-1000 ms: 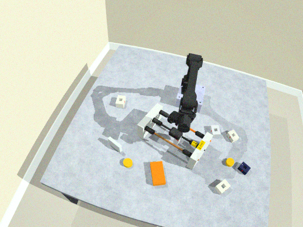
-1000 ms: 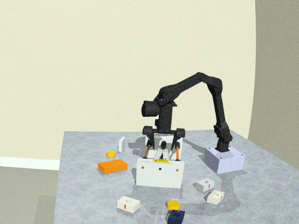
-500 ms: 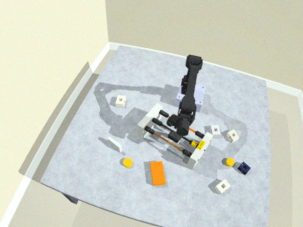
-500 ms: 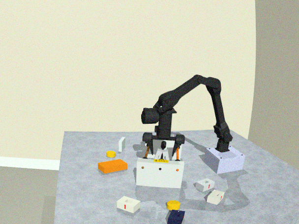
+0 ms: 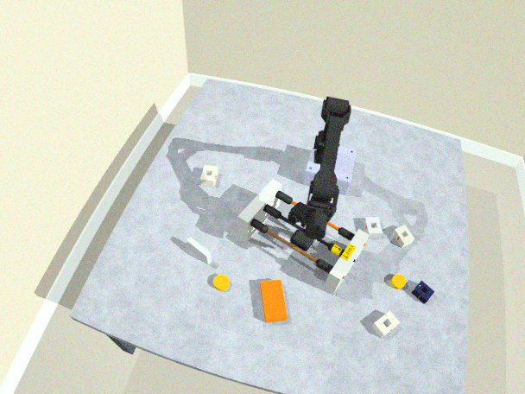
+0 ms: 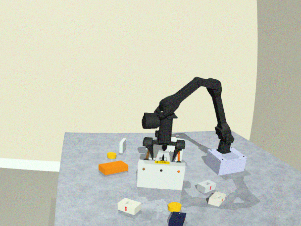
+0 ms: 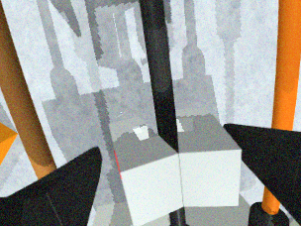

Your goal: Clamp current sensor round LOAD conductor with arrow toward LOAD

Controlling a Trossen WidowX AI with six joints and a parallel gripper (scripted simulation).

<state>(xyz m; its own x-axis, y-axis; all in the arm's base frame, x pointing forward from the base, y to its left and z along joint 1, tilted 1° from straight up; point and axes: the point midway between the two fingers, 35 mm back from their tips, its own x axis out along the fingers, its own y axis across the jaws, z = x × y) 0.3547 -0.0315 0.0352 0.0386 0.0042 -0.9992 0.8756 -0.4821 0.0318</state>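
Note:
The white split-core sensor (image 7: 178, 175) sits open astride the black middle conductor (image 7: 157, 64) (image 5: 276, 214) of the fixture, its two halves spread apart. A red mark (image 7: 118, 165) shows on its left edge; which way the arrow points cannot be told. The yellow LOAD label (image 5: 348, 251) (image 6: 162, 162) is on the near white end block (image 5: 343, 270) (image 6: 161, 177). My gripper (image 7: 162, 141) (image 5: 308, 225) is open, with a dark finger on each side of the sensor and a gap to it. In the top view the arm hides the sensor.
Orange conductors (image 7: 20, 99) (image 7: 289, 74) flank the black one. An orange block (image 5: 273, 300), two yellow discs (image 5: 221, 282) (image 5: 398, 281), a navy block (image 5: 422, 289), a white slab (image 5: 199, 250) and several spare white sensors (image 5: 385, 323) (image 5: 209, 174) lie around the fixture.

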